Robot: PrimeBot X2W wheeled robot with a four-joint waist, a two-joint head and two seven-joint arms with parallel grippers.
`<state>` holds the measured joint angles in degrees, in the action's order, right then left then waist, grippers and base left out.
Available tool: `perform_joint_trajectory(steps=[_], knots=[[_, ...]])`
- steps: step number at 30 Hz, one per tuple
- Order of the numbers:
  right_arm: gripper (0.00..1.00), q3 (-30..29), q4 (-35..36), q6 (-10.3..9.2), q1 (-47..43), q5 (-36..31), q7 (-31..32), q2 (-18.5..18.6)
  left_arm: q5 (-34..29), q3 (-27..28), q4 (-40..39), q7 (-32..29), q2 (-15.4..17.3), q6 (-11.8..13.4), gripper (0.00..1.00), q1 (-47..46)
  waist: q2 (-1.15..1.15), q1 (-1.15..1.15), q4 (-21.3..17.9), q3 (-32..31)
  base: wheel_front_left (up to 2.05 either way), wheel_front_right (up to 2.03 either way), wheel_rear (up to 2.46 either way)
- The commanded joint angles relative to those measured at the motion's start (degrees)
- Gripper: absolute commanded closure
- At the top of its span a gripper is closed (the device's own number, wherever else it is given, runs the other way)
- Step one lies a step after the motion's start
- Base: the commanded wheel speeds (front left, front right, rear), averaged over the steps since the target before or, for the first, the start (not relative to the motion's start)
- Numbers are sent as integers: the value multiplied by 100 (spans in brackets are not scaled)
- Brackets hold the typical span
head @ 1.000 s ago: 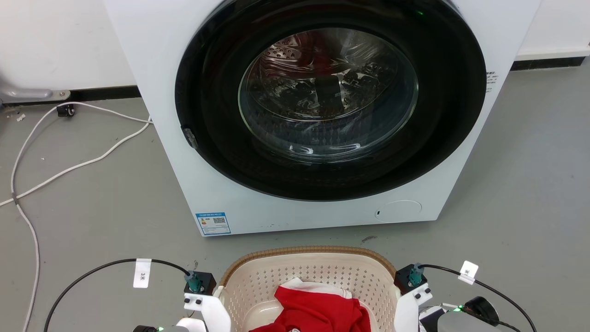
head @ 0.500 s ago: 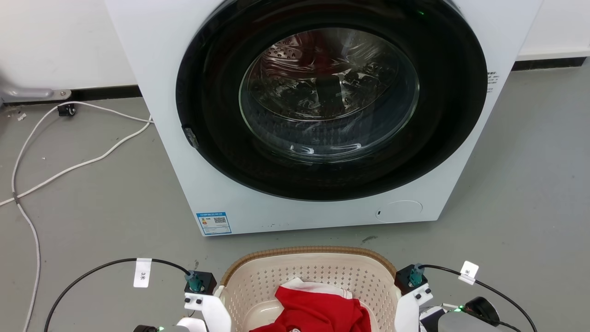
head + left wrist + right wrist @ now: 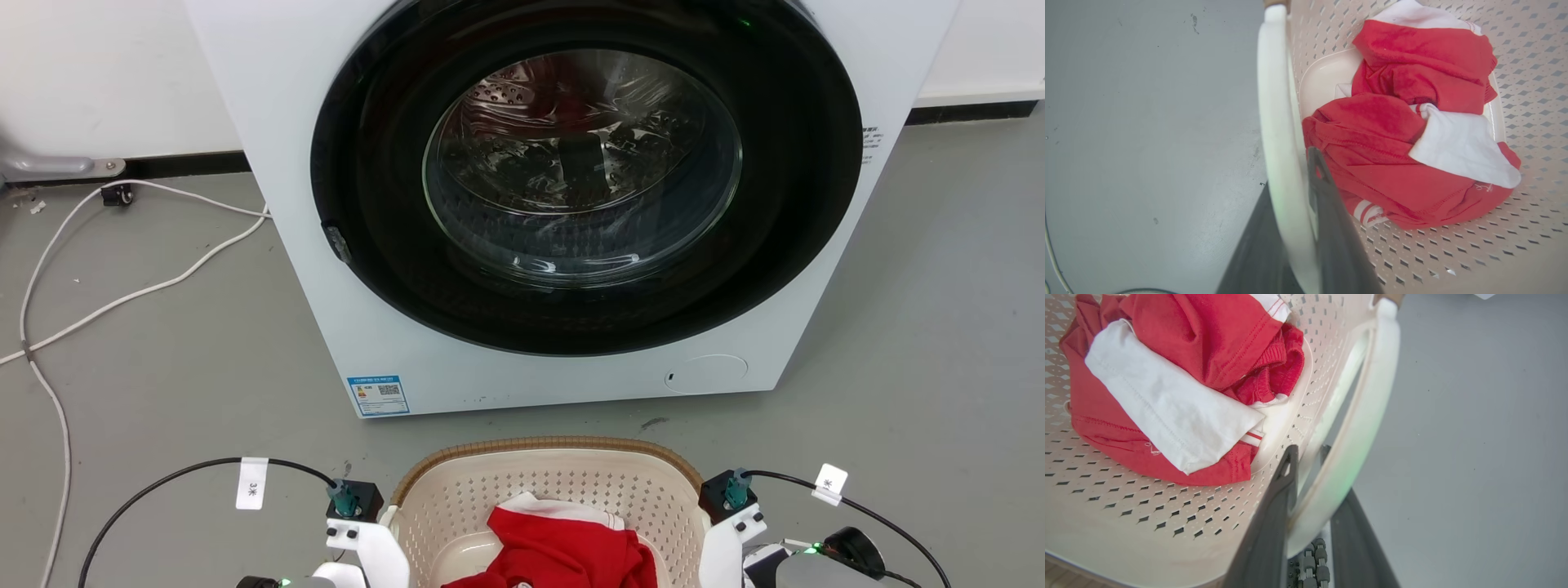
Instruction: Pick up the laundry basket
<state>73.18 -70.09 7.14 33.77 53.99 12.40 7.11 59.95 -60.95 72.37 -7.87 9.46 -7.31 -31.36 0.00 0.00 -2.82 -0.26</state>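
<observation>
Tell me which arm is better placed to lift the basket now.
Neither leads: the left gripper straddles the left handle, the right gripper straddles the right handle, with the basket between them. Lift with both.

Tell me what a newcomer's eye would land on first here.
The washing machine dominates, its big dark round door across the upper head view. At the bottom centre, the laundry basket holds red and white clothes, and the left gripper and right gripper each pinch one of its white handles.
</observation>
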Motion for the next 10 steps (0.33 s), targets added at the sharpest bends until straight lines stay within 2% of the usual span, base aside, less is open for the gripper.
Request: perform_joint_trajectory(steps=[1, 10], knots=[[100, 39, 9, 66, -58, -46, 35, 6, 8, -31, -15, 61, 32, -22, 100, -130, 0, 0, -3, 2, 0, 0, 0], [100, 38, 1, 66, -83, -52, 23, 4, 87, -108, -16, 76, 37, -22, 100, -114, 0, 0, -8, -6, 0, 0, 0]])
